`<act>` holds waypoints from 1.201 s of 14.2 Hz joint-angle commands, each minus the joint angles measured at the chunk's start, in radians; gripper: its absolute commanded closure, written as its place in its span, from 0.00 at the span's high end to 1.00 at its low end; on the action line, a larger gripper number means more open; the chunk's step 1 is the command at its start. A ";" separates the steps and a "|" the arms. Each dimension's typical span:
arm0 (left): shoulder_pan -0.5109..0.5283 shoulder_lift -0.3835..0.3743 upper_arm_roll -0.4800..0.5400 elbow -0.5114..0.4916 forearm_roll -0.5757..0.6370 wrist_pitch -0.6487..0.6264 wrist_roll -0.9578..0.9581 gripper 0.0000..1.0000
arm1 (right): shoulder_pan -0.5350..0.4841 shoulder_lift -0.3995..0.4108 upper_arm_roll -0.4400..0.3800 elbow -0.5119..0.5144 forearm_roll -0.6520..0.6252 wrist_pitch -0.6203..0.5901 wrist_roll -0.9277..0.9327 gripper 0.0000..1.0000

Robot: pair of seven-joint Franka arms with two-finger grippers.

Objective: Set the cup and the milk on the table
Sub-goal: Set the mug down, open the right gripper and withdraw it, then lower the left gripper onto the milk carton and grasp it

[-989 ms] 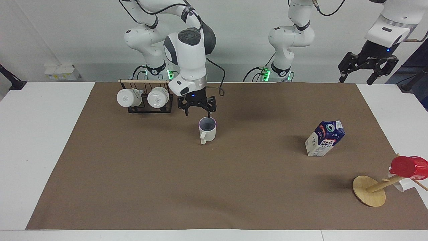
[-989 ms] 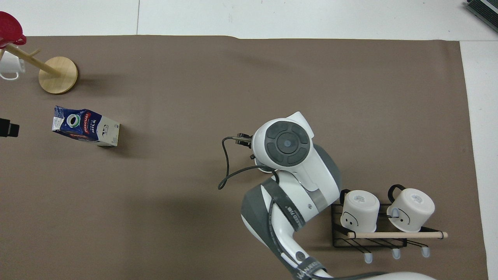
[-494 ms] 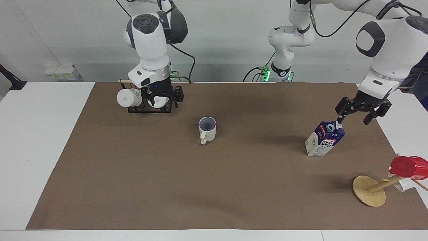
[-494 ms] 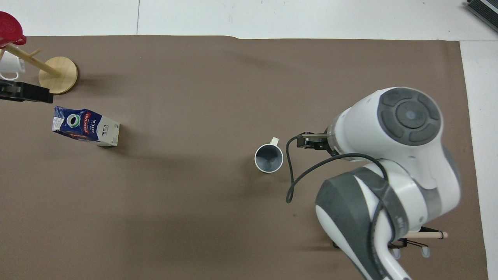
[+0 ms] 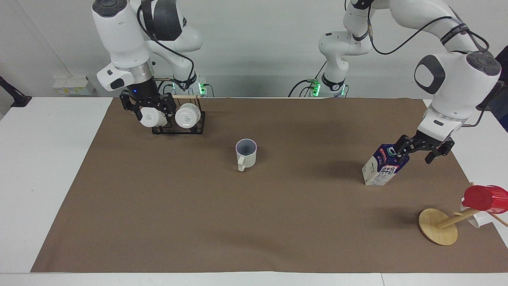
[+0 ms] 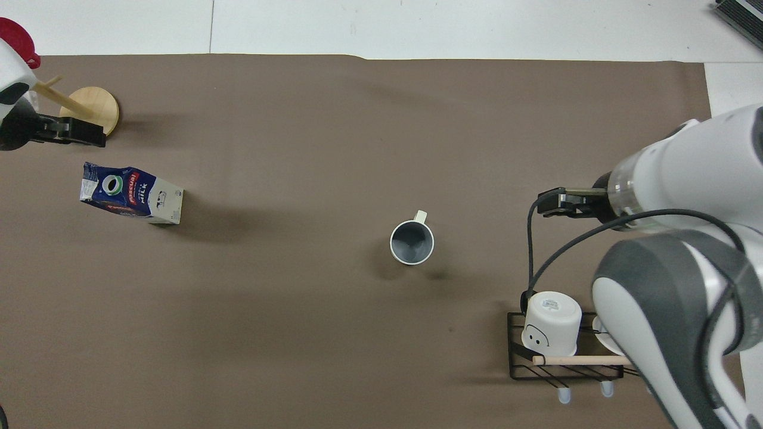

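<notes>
1. The cup [image 5: 246,153] sits upright on the brown mat [image 5: 254,222], pretty much mid-table [image 5: 51,178], handle pointing away from the robots. Nothing is touching it.

2. The milk [image 5: 384,165] carton stands on the mat toward the left arm's end of the table, about as far from the robots as the cup and well apart from it. It looks tilted in the facing view, dark blue top with the round spout ring facing up.

3. The left gripper [image 5: 420,147] is above and beside the carton, a little farther from the robots, with a gap between them. Its fingers are spread apart and not clamped on anything. Neither tip is touching the carton.

4. The right gripper [image 5: 147,108] is high above the mat at the right arm's end, farther from the robots than the black wire rack. Fingers are apart here too and hold nothing; they are high up and well clear of the two white mugs [image 5: 187,115] hanging on the rack.

5. A wooden mug tree [image 5: 437,231] with a round base stands farther from the robots than the milk, at the left arm's end. A red cup [image 5: 481,197] hangs on it.
</notes>
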 commanded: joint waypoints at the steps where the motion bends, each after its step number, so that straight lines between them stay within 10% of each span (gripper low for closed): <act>1: 0.007 0.016 -0.003 -0.021 0.009 0.037 0.016 1.00 | -0.020 0.009 0.008 0.091 0.004 -0.078 -0.034 1.00; 17: -0.013 0.022 -0.005 -0.073 0.007 0.045 -0.001 1.00 | -0.017 -0.009 -0.012 0.289 -0.015 -0.396 -0.065 1.00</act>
